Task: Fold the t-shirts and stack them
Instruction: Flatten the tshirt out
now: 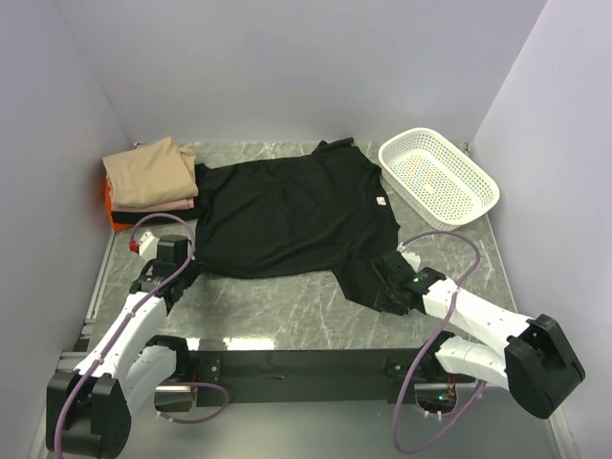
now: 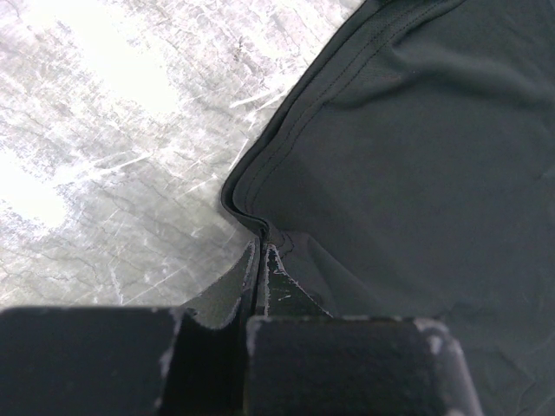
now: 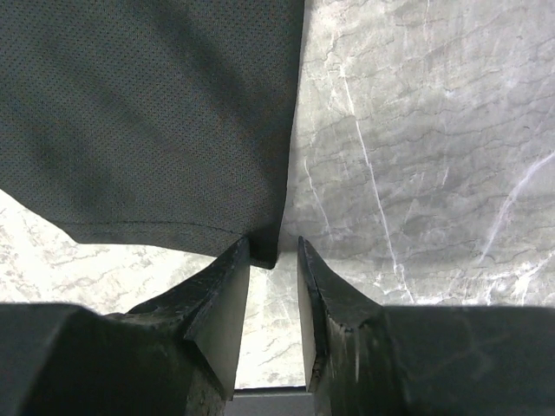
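Observation:
The black t-shirt [image 1: 287, 215] lies spread flat on the marble table, its small pinkish neck label [image 1: 382, 201] towards the right. My left gripper [image 1: 188, 256] is at the shirt's near left corner. In the left wrist view it [image 2: 262, 249] is shut on the shirt's hem [image 2: 416, 156]. My right gripper [image 1: 382, 282] is at the near right corner. In the right wrist view it [image 3: 273, 247] is open, with the shirt's corner [image 3: 147, 113] just between the fingertips. Folded tees [image 1: 148, 177] are stacked at the back left, tan on top, then pale pink, with orange at the bottom.
A white perforated basket [image 1: 438, 177] stands at the back right, close to the shirt's far right edge. Grey walls close in the table on the left, back and right. Bare marble [image 1: 287, 306] shows between the shirt and the arm bases.

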You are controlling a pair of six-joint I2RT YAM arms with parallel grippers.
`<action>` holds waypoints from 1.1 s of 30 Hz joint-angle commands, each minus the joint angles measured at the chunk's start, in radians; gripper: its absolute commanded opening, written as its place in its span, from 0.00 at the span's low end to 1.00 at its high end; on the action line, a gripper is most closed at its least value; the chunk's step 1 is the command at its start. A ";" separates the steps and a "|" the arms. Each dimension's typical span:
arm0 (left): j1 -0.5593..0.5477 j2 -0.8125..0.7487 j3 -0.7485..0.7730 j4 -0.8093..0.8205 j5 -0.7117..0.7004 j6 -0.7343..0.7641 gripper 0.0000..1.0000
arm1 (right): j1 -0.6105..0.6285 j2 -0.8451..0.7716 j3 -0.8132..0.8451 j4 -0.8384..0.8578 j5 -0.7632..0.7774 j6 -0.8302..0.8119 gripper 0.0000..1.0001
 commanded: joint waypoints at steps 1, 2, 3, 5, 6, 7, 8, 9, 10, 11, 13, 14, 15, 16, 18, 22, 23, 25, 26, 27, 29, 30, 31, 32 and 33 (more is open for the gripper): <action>0.007 -0.020 0.008 0.022 0.003 0.018 0.00 | 0.012 0.020 0.016 0.000 0.036 0.012 0.36; 0.007 -0.020 0.008 0.020 0.005 0.020 0.01 | 0.013 0.025 0.020 0.000 0.038 0.014 0.36; 0.007 -0.020 0.008 0.023 0.006 0.020 0.00 | 0.016 0.028 0.020 0.000 0.041 0.015 0.35; 0.007 -0.021 0.008 0.023 0.005 0.020 0.01 | 0.019 0.040 0.027 0.000 0.049 0.014 0.34; 0.007 -0.021 0.008 0.024 0.005 0.020 0.01 | 0.021 0.045 0.032 0.000 0.052 0.014 0.33; 0.009 -0.021 0.008 0.024 0.006 0.021 0.01 | 0.024 0.046 0.033 0.002 0.053 0.012 0.32; 0.009 -0.021 0.008 0.022 0.006 0.020 0.01 | 0.026 0.048 0.033 0.009 0.052 0.015 0.31; 0.007 -0.021 0.008 0.020 0.005 0.020 0.01 | 0.027 0.050 0.035 0.012 0.050 0.017 0.31; 0.009 -0.023 0.008 0.020 0.005 0.018 0.01 | 0.029 0.051 0.036 0.014 0.046 0.017 0.30; 0.009 -0.023 0.008 0.020 0.005 0.020 0.01 | 0.029 0.054 0.036 0.017 0.047 0.015 0.26; 0.009 -0.026 0.008 0.019 0.005 0.018 0.01 | 0.030 0.057 0.040 0.015 0.049 0.017 0.19; 0.009 -0.026 0.008 0.019 0.005 0.020 0.01 | 0.032 0.056 0.040 0.017 0.047 0.017 0.10; 0.009 -0.026 0.010 0.019 0.006 0.020 0.01 | 0.032 0.056 0.038 0.018 0.046 0.015 0.06; 0.009 -0.027 0.010 0.017 0.005 0.021 0.01 | 0.033 0.053 0.038 0.015 0.046 0.015 0.01; 0.010 -0.030 0.010 0.017 0.003 0.021 0.01 | 0.035 0.037 0.043 0.002 0.064 0.009 0.00; 0.009 -0.032 0.013 0.013 0.009 0.023 0.01 | 0.035 -0.024 0.116 -0.080 0.151 0.001 0.00; 0.010 -0.035 0.014 0.008 0.011 0.023 0.01 | 0.035 -0.056 0.133 -0.110 0.168 -0.003 0.00; 0.010 -0.044 0.017 -0.002 0.014 0.024 0.00 | 0.035 -0.088 0.174 -0.138 0.196 -0.009 0.00; 0.010 -0.047 0.017 -0.007 0.015 0.023 0.01 | 0.036 -0.114 0.184 -0.150 0.202 -0.014 0.00; 0.010 -0.059 0.019 -0.010 0.017 0.024 0.01 | 0.035 -0.124 0.202 -0.178 0.207 -0.022 0.00; 0.010 -0.073 0.022 -0.033 0.011 0.026 0.01 | 0.036 -0.138 0.219 -0.227 0.230 -0.010 0.00; 0.010 -0.086 0.028 -0.045 0.009 0.026 0.00 | 0.039 -0.145 0.221 -0.222 0.218 -0.017 0.00; 0.010 -0.092 0.030 -0.061 0.009 0.024 0.01 | 0.041 -0.151 0.225 -0.229 0.204 -0.011 0.00; 0.010 -0.109 0.031 -0.068 0.014 0.024 0.01 | 0.046 -0.159 0.230 -0.253 0.205 0.000 0.00; 0.010 -0.118 0.034 -0.076 0.017 0.023 0.01 | 0.053 -0.165 0.242 -0.267 0.207 0.003 0.00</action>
